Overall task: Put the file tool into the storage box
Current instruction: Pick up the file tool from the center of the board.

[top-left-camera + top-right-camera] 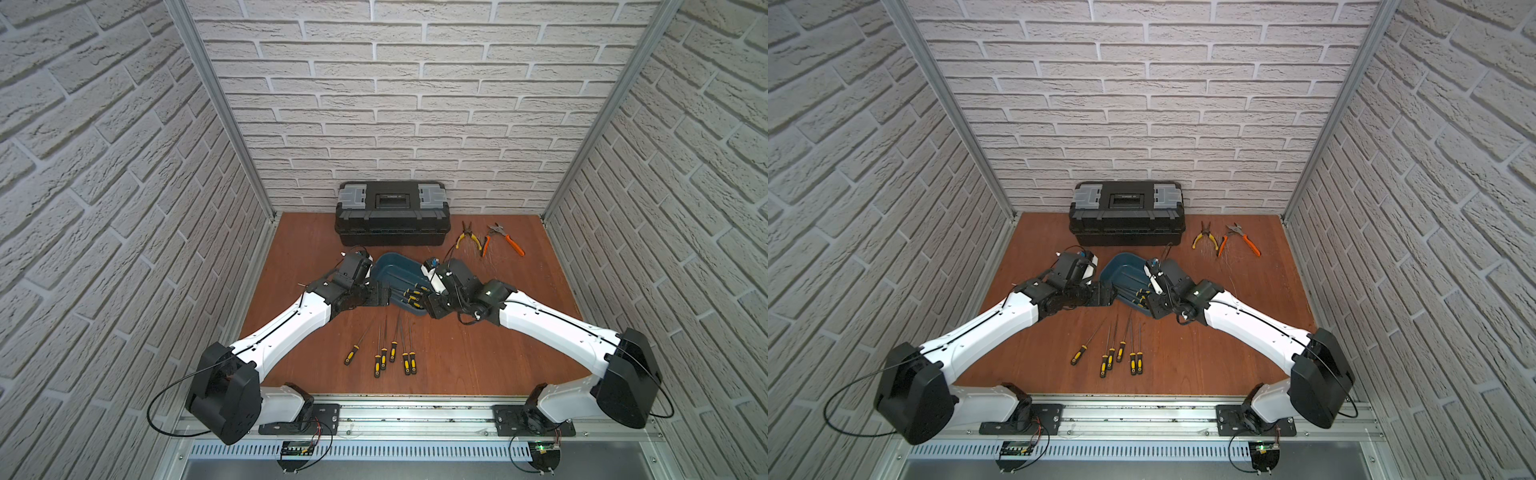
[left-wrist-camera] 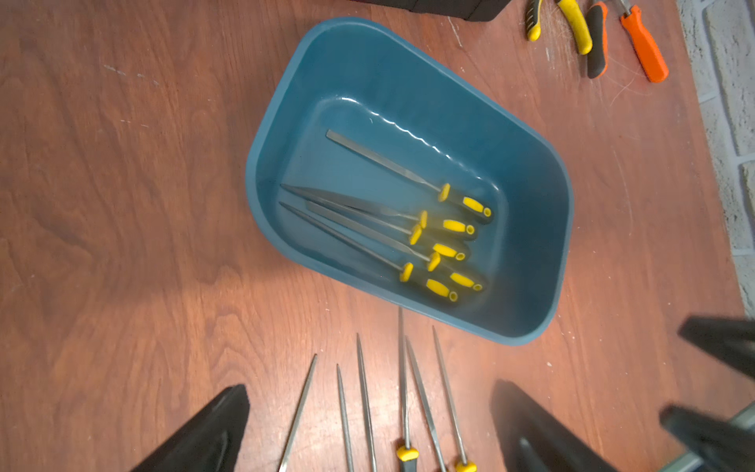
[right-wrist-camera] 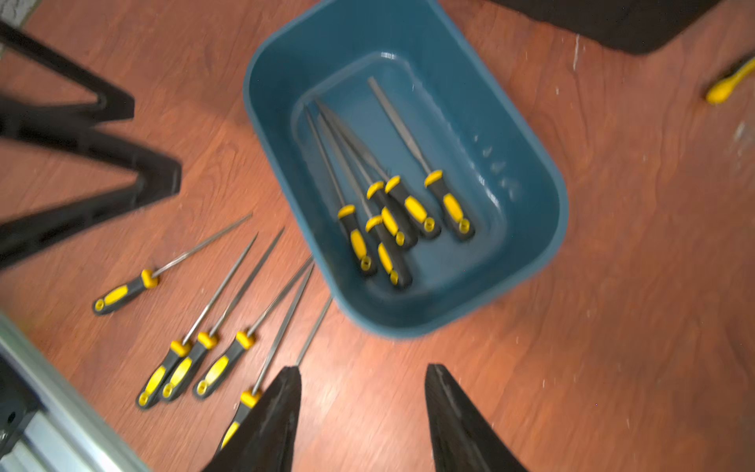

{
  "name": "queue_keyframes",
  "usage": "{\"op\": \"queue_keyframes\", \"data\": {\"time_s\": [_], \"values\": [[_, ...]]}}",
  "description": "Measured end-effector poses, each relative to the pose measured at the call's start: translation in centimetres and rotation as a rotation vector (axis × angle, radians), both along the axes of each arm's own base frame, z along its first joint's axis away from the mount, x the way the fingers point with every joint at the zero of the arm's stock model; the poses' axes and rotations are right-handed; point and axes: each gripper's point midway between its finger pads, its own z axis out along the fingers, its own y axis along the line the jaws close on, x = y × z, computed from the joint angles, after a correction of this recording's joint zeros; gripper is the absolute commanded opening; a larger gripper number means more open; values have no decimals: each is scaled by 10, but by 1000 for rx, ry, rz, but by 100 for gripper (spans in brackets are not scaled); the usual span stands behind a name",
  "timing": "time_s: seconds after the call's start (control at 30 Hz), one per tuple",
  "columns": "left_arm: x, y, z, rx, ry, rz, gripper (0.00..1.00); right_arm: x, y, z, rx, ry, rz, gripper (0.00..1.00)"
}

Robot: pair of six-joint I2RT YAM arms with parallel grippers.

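Right gripper, mid-frame in both top views beside the blue box, jaws partly apart, holding nothing. Left gripper spread wide, empty too. Five files in the box.

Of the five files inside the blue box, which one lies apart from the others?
The flat-bladed file, lying alone toward one long wall of the storage box. A gap separates it from the other four files, which lie bunched, blades overlapping.

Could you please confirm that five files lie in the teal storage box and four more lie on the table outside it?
Not quite: six files lie on the table outside the box, not four, as both top views show. The count of five files in the teal storage box is right.
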Motion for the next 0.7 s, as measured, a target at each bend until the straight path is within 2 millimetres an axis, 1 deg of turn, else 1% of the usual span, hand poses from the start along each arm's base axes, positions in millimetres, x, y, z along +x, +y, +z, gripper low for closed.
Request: {"op": "queue_keyframes", "data": {"time_s": [0.13,0.2,0.3,0.47,0.6,0.7], "values": [[-11,-1,4,6,-22,0,98,-35,-10,-5,18,-10,-50,53],[-20,-1,5,14,-33,-6,98,-50,-15,-9,30,-8,-76,52],[-39,4,4,19,-42,-10,98,-69,-21,-18,47,3,-115,51],[-71,28,2,23,-43,27,98,-98,-29,-39,80,35,-170,50],[-91,45,1,13,-48,52,98,-119,-24,-60,99,74,-182,50],[-102,54,-7,17,-29,65,98,-130,-11,-71,90,91,-171,51]]}}
